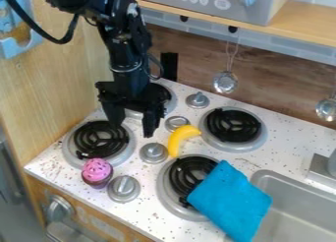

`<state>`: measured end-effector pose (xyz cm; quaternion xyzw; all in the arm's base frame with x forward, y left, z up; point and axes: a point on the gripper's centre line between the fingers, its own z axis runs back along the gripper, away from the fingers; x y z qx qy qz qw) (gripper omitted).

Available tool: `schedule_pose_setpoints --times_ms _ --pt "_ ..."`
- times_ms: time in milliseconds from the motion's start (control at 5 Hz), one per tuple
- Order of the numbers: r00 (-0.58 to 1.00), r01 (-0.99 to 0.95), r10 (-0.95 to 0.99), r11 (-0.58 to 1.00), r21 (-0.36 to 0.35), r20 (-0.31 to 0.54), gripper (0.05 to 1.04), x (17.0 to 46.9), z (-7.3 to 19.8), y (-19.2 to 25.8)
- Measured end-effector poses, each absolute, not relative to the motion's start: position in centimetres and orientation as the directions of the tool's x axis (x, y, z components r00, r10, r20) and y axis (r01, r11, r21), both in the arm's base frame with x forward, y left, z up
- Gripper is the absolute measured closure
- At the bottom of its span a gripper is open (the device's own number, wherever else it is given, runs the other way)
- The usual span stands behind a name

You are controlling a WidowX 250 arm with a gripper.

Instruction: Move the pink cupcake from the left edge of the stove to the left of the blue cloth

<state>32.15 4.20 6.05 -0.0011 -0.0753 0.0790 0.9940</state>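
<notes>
The black gripper (pixel 133 130) hangs over the left part of the stove, open, with nothing between its fingers. Its right finger is near a metal knob (pixel 154 153) and left of a curved yellow banana (pixel 179 138). The banana lies on the white stovetop between burners. A toy cupcake with pink frosting (pixel 97 171) and a brown base stands at the front left, below the left burner (pixel 100 140). A blue cloth (pixel 230 202) lies partly over the front burner (pixel 190 179) and the sink's edge.
The grey sink (pixel 293 206) is at the lower right, with a faucet (pixel 322 171) beside it. Another burner (pixel 234 126) sits at the back. Two metal ladles (pixel 225 81) hang along the back wall under a wooden shelf (pixel 298 25). A wooden panel (pixel 49 83) stands at the left.
</notes>
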Motion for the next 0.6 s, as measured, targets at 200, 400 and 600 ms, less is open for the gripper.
schedule_pose_setpoints --times_ms 200,400,600 --pt "0.98 -0.16 0.161 0.987 -0.013 0.116 0.082 31.8 5.0 4.2" --pt "0.966 -0.238 0.239 0.971 -0.023 0.094 0.082 30.9 4.6 6.2" --pt "0.955 -0.286 0.287 0.958 -0.017 0.069 0.082 29.7 3.1 8.4"
